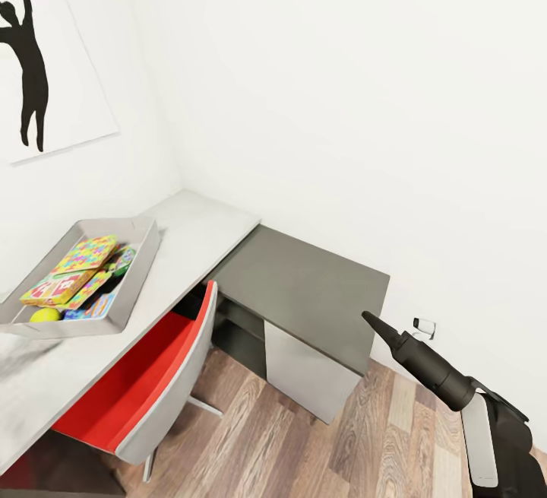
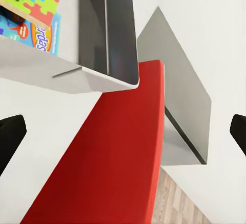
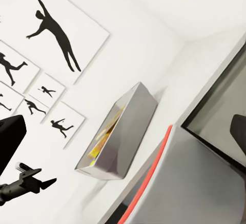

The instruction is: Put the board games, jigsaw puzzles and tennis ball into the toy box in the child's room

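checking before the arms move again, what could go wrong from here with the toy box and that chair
The toy box sits near the table front edge, so a nudge from the left gripper, open just beside its corner, might shift it toward the drop. The red chair is tucked close under that edge and could snag a lowering arm.

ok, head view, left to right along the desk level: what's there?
toy box → red chair → dark lower desk section → right gripper
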